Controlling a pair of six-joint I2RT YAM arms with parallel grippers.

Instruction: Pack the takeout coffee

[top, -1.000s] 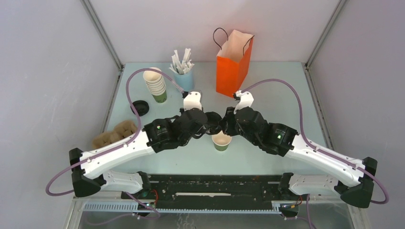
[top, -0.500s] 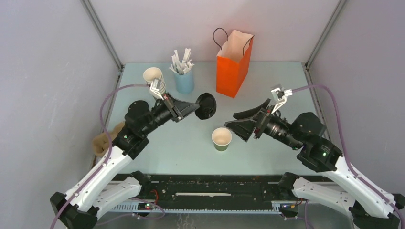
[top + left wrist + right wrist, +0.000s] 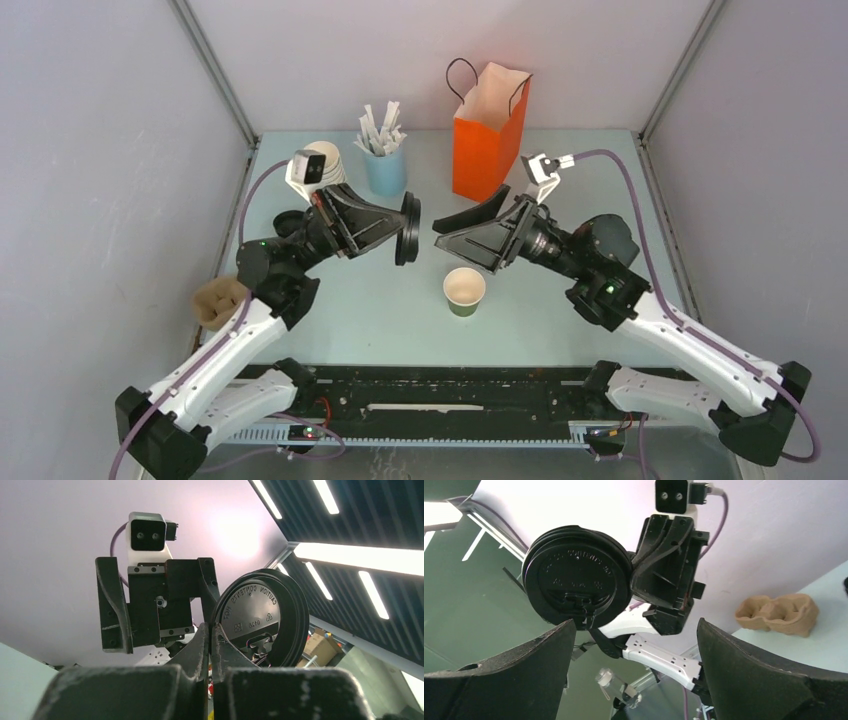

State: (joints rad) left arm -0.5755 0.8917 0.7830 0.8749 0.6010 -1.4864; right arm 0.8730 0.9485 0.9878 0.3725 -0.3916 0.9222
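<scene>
Pinching lid (image 3: 257,615), seemingly by rim: left tool (image 3: 210,632).

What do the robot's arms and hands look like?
The left arm and right arm have white shells with black joints and a thin purple cable. The left hand and right hand are black, with two wedge-shaped fingers and a white camera block.

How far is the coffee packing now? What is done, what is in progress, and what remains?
Done: the black lid is lifted, pinched on edge by the left gripper. In hand: the open right gripper faces it. Left: the green cup stands uncovered on the table, outside the orange bag; lidding and bagging remain.
</scene>
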